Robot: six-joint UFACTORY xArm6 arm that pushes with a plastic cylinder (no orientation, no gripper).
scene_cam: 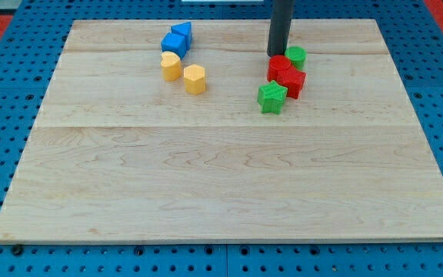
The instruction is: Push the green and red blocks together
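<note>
Four blocks sit bunched in the upper right of the wooden board (221, 177). A small round green block (295, 55) rests against the upper right of a red block (279, 67). A red star block (291, 80) touches that red block from below right. A green star block (271, 96) touches the red star at its lower left. My tip (276, 53) stands at the top edge of the upper red block, just left of the round green block.
Two blue blocks (177, 38) sit at the upper left of the board, touching each other. Two yellow blocks (171, 66) (194, 78) sit just below them. A blue pegboard surrounds the board.
</note>
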